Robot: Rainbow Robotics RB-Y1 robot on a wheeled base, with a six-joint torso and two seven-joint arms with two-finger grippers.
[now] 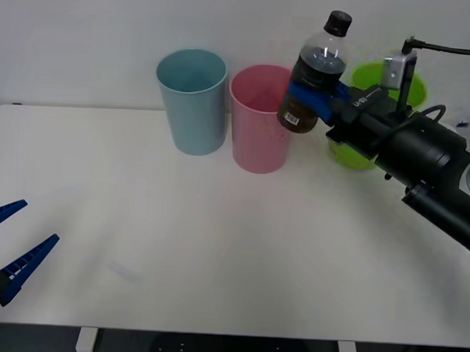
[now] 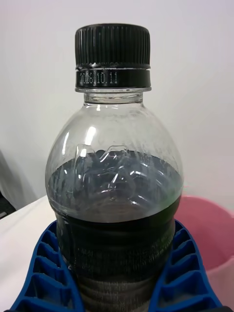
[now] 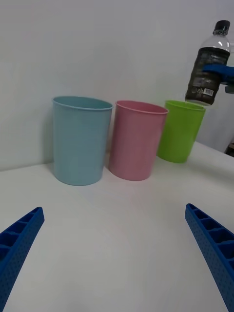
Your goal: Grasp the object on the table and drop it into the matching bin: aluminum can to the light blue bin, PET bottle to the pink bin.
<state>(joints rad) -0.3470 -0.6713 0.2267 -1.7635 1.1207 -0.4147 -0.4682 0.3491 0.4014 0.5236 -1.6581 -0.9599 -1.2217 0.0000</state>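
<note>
Right gripper (image 1: pixel 315 98) is clamped round the bottle (image 1: pixel 313 74) at its label band, aloft just beside the pink bin (image 1: pixel 258 118). Mostly full of dark liquid, likely bottom-heavy, smooth-walled. Left gripper (image 1: pixel 9 248) hangs open, low over the table (image 1: pixel 216 245).

Bright, even, diffuse overhead light leaves the white worktop (image 1: pixel 216 245) nearly washed out, with only soft faint shadows at the bases of the bins, small glare spots on the PET bottle (image 2: pixel 114 195), and a slightly blurred pink bin (image 2: pixel 209 243) behind it.
</note>
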